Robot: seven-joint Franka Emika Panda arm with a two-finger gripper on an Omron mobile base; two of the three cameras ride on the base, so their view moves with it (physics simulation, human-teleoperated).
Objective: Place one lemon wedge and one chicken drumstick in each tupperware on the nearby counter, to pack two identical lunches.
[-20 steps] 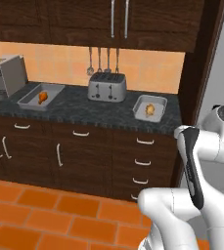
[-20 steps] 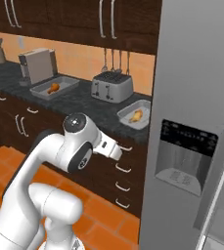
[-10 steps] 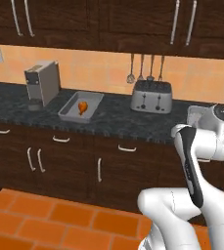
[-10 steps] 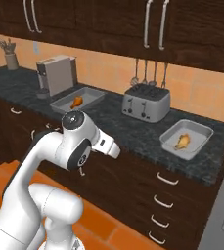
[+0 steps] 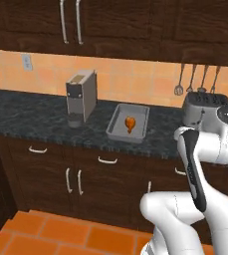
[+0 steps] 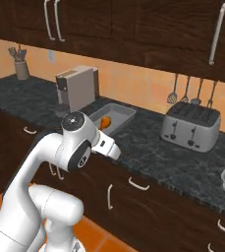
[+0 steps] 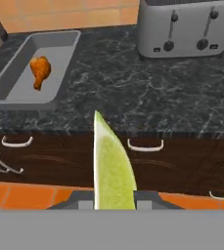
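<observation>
On counter (image 7: pixel 147 93): tupperware (image 7: pixel 15 88) (drumstick (image 7: pixel 40 72) inside); jaws apparently pinch lemon wedge (image 7: pixel 112 168).

Plenty of bare counter (image 7: pixel 133 93) between tupperware (image 7: pixel 15 73) and toaster (image 7: pixel 184 27). Coffee machine (image 5: pixel 81 97) crowding the tupperware's left; drumstick (image 7: pixel 40 71) taking its middle.
</observation>
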